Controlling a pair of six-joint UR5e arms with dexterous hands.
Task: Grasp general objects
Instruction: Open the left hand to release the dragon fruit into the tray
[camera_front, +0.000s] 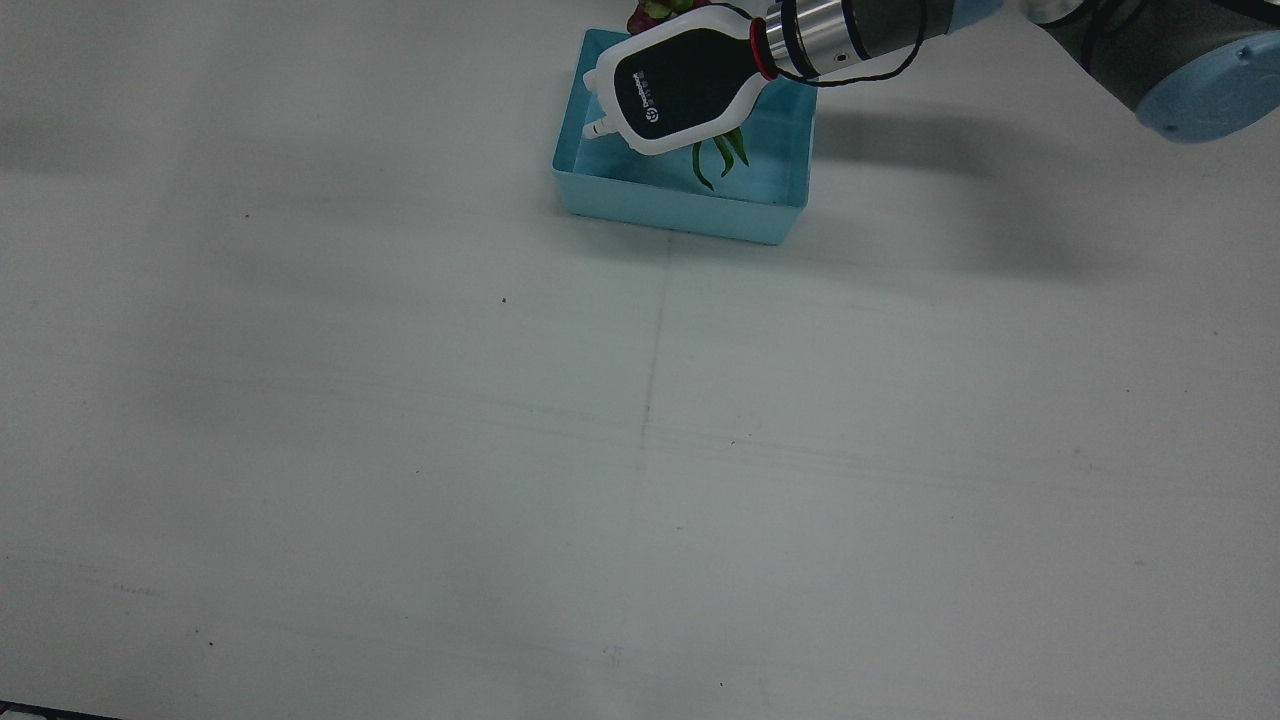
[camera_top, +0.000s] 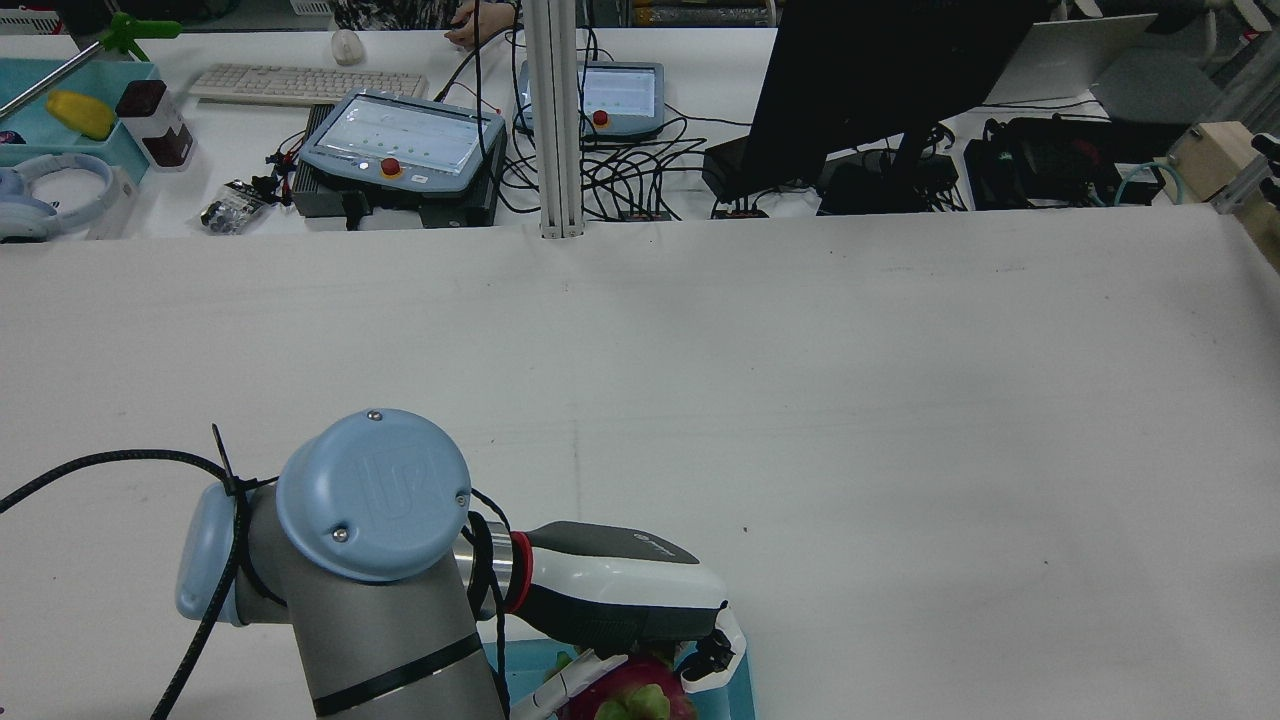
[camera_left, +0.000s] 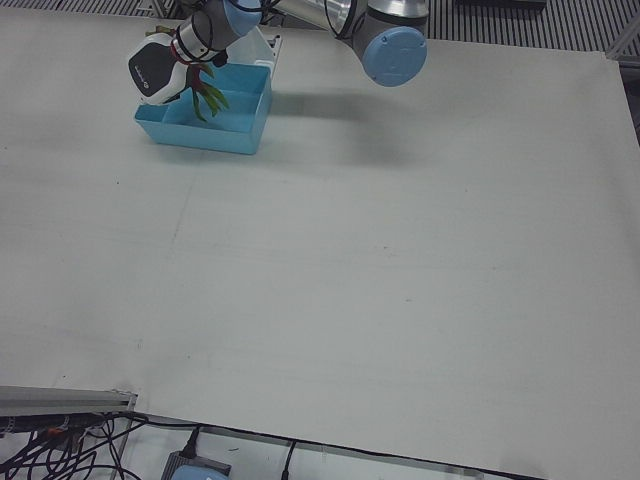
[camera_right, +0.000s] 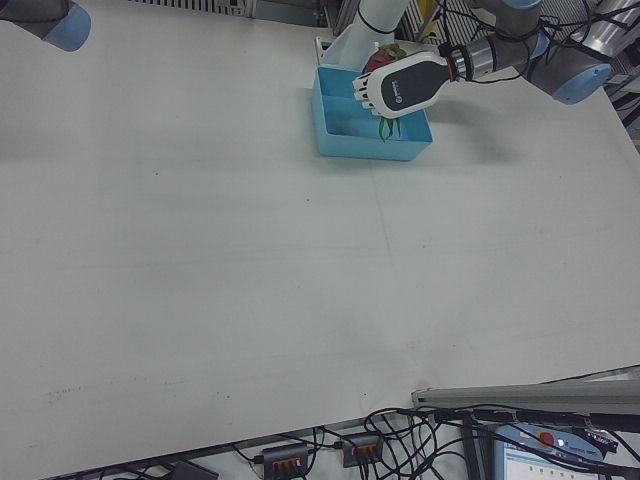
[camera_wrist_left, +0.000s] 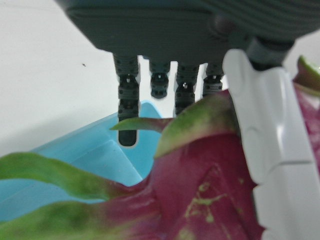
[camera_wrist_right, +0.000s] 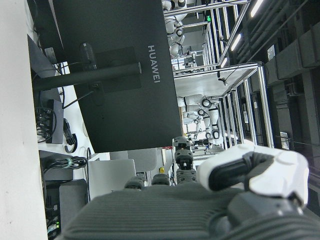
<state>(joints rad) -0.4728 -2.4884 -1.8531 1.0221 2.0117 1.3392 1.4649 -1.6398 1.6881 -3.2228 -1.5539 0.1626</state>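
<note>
1. The left hand (camera_front: 680, 90) is above the blue bin (camera_front: 620, 195), which sits at the worktop's (camera_front: 640, 450) edge nearest the robot, about midway along that edge.
2. The left hand's fingers (camera_wrist_left: 127, 95) and white thumb (camera_wrist_left: 270, 150) are curled around a dragon fruit (camera_wrist_left: 200, 195); the thumb presses against the fruit's pink skin, and the dark fingers reach over its far side.
3. The dragon fruit is pink-red with green leafy scales; in the front view the scales (camera_front: 720, 155) hang below the palm, over the bin's floor.
4. Whether the fruit rests on the bin's floor or is lifted clear of it cannot be told.
5. In the rear view the fruit (camera_top: 640, 695) shows just under the left hand (camera_top: 620, 595), within the bin.
6. The right hand (camera_wrist_right: 200, 200) is raised off the worktop, its camera facing a dark monitor (camera_wrist_right: 115, 75); it holds nothing, and its fingers (camera_wrist_right: 182, 162) are extended and apart from the thumb.
7. The rest of the worktop is bare.
</note>
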